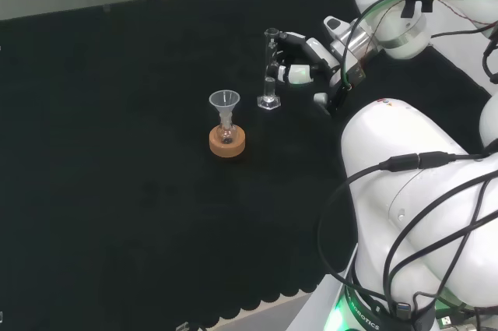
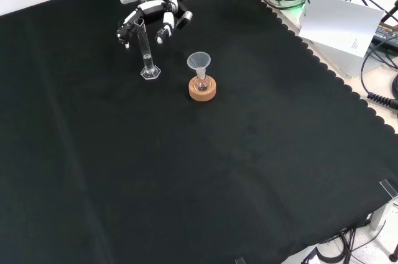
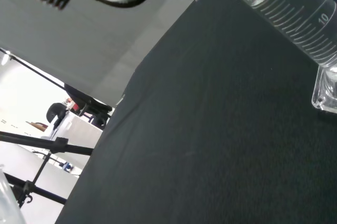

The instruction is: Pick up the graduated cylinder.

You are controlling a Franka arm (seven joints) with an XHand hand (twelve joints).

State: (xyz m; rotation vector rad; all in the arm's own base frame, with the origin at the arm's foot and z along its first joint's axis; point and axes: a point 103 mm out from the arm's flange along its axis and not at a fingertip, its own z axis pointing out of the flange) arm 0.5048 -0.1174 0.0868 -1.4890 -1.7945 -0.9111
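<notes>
Graduated cylinder (image 1: 270,70), of clear glass with a hexagonal foot, stood upright on the black-clothed surface (image 1: 117,152), far from the camera in the head view and near the upper left in the front view (image 2: 146,53). The black and white hand (image 1: 299,62) was just to the right of the cylinder in the head view, its fingers (image 2: 163,31) relaxed and spread to either side of the tube's upper part without closing round it; whether any finger touched the glass could not be told. In the front view the hand (image 2: 152,15) reached in from the top, just behind the cylinder. The wrist view showed the cylinder's printed scale and foot (image 3: 305,29) close up against the cloth. Near the cylinder, toward the left and nearer in the head view, a clear funnel (image 1: 224,101) sat in a small flask resting on a cork ring (image 1: 227,142), apart from the hand.
</notes>
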